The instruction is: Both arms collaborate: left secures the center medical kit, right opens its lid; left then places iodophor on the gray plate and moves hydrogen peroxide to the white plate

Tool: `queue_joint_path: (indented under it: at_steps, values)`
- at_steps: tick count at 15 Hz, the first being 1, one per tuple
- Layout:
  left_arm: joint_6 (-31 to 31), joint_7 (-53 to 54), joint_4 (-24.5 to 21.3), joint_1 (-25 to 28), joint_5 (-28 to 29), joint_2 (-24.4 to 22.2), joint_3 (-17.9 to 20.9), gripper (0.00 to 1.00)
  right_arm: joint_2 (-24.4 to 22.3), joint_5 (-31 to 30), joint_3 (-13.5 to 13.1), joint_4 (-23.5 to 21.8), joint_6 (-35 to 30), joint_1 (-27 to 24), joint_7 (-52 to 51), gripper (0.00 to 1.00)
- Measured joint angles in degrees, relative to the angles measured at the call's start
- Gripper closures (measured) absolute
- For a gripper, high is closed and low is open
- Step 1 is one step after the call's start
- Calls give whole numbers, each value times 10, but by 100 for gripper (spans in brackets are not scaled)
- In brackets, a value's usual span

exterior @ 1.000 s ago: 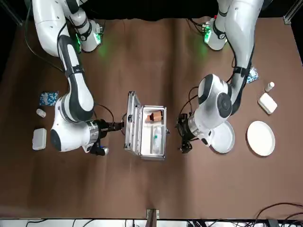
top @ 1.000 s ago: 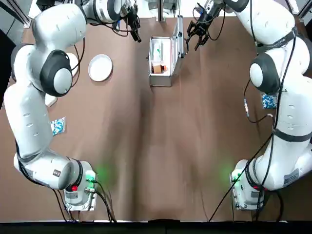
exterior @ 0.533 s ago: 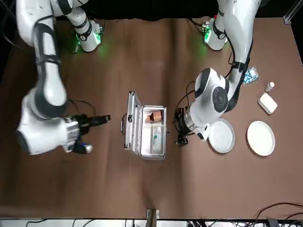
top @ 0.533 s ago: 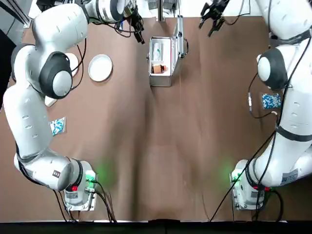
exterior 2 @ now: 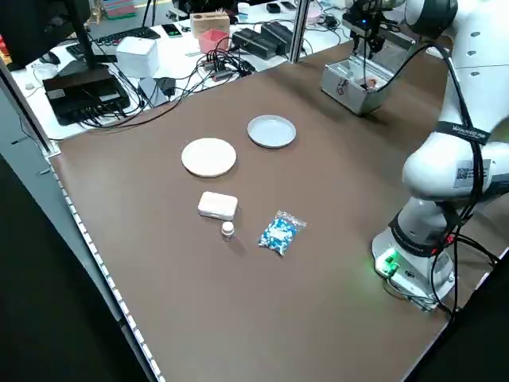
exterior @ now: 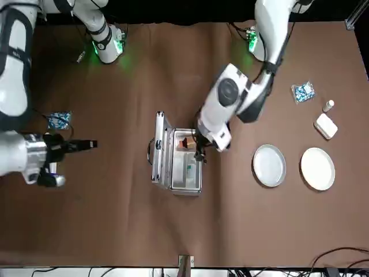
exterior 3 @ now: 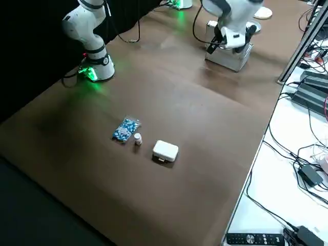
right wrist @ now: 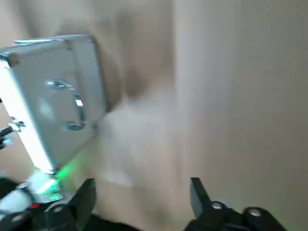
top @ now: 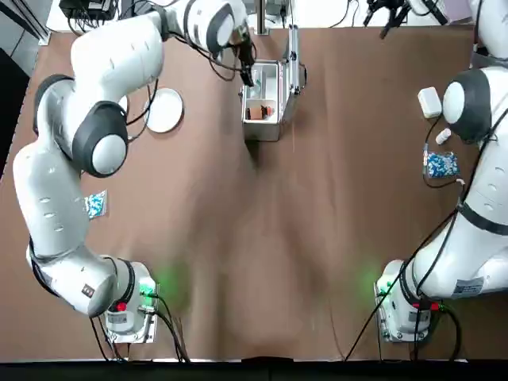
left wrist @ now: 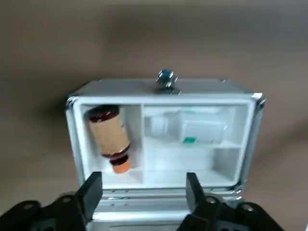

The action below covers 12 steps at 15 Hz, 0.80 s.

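Aluminium medical kit (top: 263, 99) lid up | left hand (left wrist: 144, 190) spread above (empty) | right hand (exterior: 81, 144) spread, table edge

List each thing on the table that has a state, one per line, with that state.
Silver aluminium medical kit: lid open, standing upright.
Dark brown iodophor bottle: lying inside the kit.
Whitish hydrogen peroxide bottle: lying inside the kit.
Rimmed gray plate: empty.
Flat white plate: empty.
Left pincer: open, above the kit.
Right pincer: open, away from the kit.
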Motion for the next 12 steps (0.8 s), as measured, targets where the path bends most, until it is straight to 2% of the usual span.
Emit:
queue_joint_path:
  at_steps: [2, 7, 9, 12]
  values:
    - [0, -23, -2, -35, 29, 2, 1, 26, -34, -83, 0, 1, 0, -2, -37, 5]
    - [0, -25, 0, -58, 56, 20, 7, 29, -82, -137, -1, 4, 1, -33, -60, 3]
    - [0, -25, 5, -58, 73, 34, 9, 29, -104, -188, 2, 4, 5, -33, -63, 2]
    - [1, -30, 20, -58, 79, 56, 10, 29, -133, -211, 8, 3, 22, -22, -64, 2]
